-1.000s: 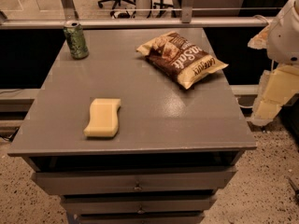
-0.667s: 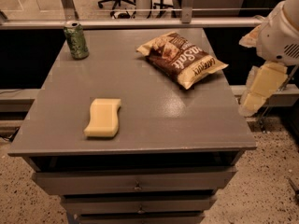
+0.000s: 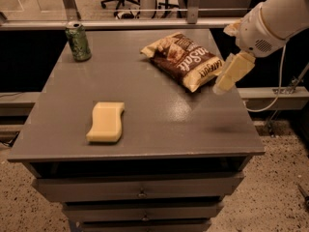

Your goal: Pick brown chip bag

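Observation:
The brown chip bag (image 3: 184, 59) lies flat on the far right part of the grey table (image 3: 159, 124), dark brown with cream ends and white lettering. My gripper (image 3: 231, 74) hangs from the white arm that enters from the upper right. It is in the air just to the right of the bag's near end, close to the table's right edge. It does not touch the bag and holds nothing that I can see.
A green soda can (image 3: 78, 41) stands at the far left corner. A pale yellow wavy sponge (image 3: 106, 122) lies at the near left. Drawers sit below the tabletop. A rail and an office chair are behind the table.
The arm has swung in from the right. The gripper has moved from beside the table's right edge to just next to the bag. The bag, can and sponge have not moved.

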{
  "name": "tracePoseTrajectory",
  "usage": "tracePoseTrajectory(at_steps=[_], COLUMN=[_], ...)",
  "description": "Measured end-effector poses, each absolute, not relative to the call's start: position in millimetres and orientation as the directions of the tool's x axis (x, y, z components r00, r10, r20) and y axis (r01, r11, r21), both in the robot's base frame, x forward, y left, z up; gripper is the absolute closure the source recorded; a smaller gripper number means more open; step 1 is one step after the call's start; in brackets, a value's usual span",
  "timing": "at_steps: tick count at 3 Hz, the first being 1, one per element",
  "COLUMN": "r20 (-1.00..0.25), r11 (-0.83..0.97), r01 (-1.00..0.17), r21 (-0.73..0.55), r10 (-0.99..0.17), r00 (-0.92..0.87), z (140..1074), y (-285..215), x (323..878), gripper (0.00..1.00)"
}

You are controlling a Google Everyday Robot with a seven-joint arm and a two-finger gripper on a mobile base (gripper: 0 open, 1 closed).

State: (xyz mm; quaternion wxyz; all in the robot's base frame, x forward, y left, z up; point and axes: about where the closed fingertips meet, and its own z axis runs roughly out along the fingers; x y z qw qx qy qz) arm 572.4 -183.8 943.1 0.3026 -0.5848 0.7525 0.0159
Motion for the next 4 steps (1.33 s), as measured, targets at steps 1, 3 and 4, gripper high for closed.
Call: tracePoseTrajectory(at_steps=[1,3,4], r20=[-0.592,-0.645,-0.639], r11=[0.364,0.429,0.468], r01=[-0.889,-0.878,-0.860], r21=[-0.277,-0.214,-0.205], r10=[-0.794,-0.737,-0.729], r00=[-0.140,-0.203,-0.245], z=[929.0,894.7,876.1], y=[-152.3,-129.0,-132.3], x=[621.2,675.5,695.5], gripper=[0.00,0.00,0.08])
